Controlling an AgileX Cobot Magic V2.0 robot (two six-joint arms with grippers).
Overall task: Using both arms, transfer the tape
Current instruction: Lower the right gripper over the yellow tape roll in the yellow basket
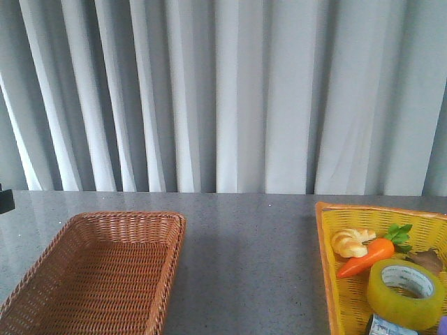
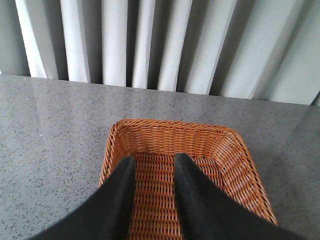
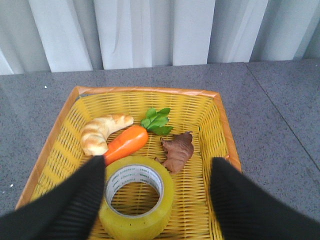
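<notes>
The fat roll of translucent yellow packing tape with white printed core (image 1: pixel 406 292) lies flat in the yellow wicker basket (image 1: pixel 334 279) at the desk's front-right corner, core hole facing up, so its axis is vertical. Beside it in the basket, toward the far edge: an orange toy carrot with green leaves (image 3: pixel 126 142), a beige toy croissant (image 3: pixel 101 132) and a brown dried leaf (image 3: pixel 177 151); the carrot tip sits just beside the roll, maybe touching. The right gripper (image 3: pixel 157 200) hangs high and short of the roll, fingers spread wide, holding nothing; both fingers stand well off. The left gripper (image 2: pixel 154 200) is held high, short of the brown wicker basket (image 2: pixel 235 150) at the desk's front-left corner, fingers slightly parted with a narrow gap, nothing between them. Only a dark bit of the left gripper shows at the left edge of the front view. Judgement: the right arm is clearly nearer but does not straddle the roll yet; a move forward and down, then a close across the outer diameter looks like the next step, pickup not yet started. Risk: the carrot snagging a finger on the way down.
</notes>
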